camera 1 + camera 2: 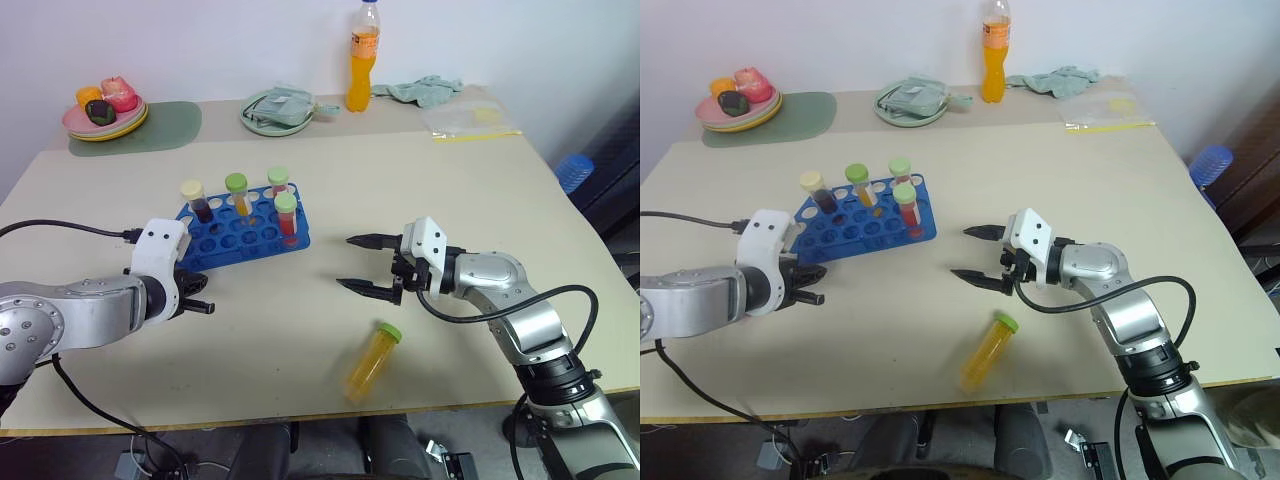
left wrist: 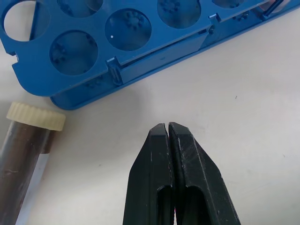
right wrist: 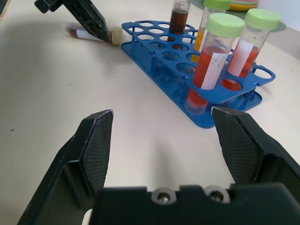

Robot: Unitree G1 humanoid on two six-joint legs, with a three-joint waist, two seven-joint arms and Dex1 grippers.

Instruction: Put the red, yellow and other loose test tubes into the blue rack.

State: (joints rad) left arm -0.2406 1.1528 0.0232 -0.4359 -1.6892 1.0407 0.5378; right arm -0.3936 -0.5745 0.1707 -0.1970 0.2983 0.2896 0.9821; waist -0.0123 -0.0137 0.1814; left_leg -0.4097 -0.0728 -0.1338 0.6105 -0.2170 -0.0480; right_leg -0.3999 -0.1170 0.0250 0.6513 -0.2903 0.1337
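The blue rack (image 1: 250, 232) stands left of the table's centre. It holds a cream-capped dark tube (image 1: 194, 199), a green-capped yellow tube (image 1: 237, 192) and two green-capped red tubes (image 1: 287, 214). A loose yellow tube (image 1: 371, 361) with a green cap lies near the front edge. A loose dark tube (image 2: 27, 154) with a cream cap lies beside the rack's near corner. My left gripper (image 1: 207, 307) is shut and empty, its tips close to that dark tube (image 3: 93, 34). My right gripper (image 1: 346, 262) is open and empty, right of the rack and farther back than the loose yellow tube.
At the back stand stacked plates with fruit (image 1: 104, 118) on a green mat (image 1: 160, 128), a green plate with a cloth (image 1: 277, 110), an orange drink bottle (image 1: 363, 56), a crumpled cloth (image 1: 421, 90) and a plastic bag (image 1: 470, 120). A black cable (image 1: 60, 228) runs to my left arm.
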